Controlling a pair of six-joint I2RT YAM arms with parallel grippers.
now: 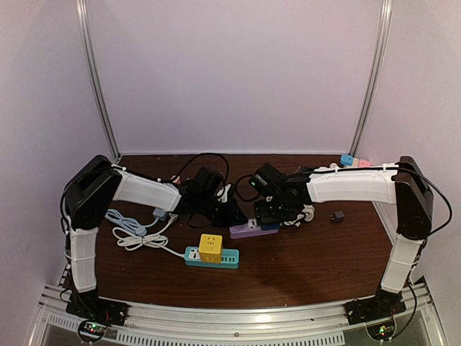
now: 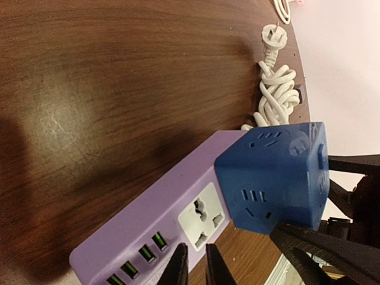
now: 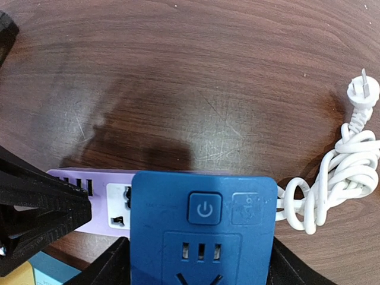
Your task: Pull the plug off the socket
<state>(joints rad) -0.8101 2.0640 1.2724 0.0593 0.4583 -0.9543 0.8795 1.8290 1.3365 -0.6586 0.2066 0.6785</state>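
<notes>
A blue cube plug [image 3: 203,228] with a power button sits plugged into the right end of a purple socket strip [image 2: 148,222] lying on the dark wooden table [image 1: 302,267]. My right gripper [image 3: 199,261] straddles the cube, one black finger against each side. My left gripper [image 2: 197,264] has its two thin fingertips almost together, with nothing between them, at the near edge of the strip beside its white outlet [image 2: 203,217]. From above, both grippers meet over the purple strip [image 1: 245,231] at the table's middle.
A coiled white cable [image 3: 338,178] with a loose plug lies right of the strip. A teal strip [image 1: 227,258] carrying a yellow cube [image 1: 210,246] lies nearer the front. A small black block [image 1: 337,215] sits at the right, and white cord [image 1: 137,238] at the left.
</notes>
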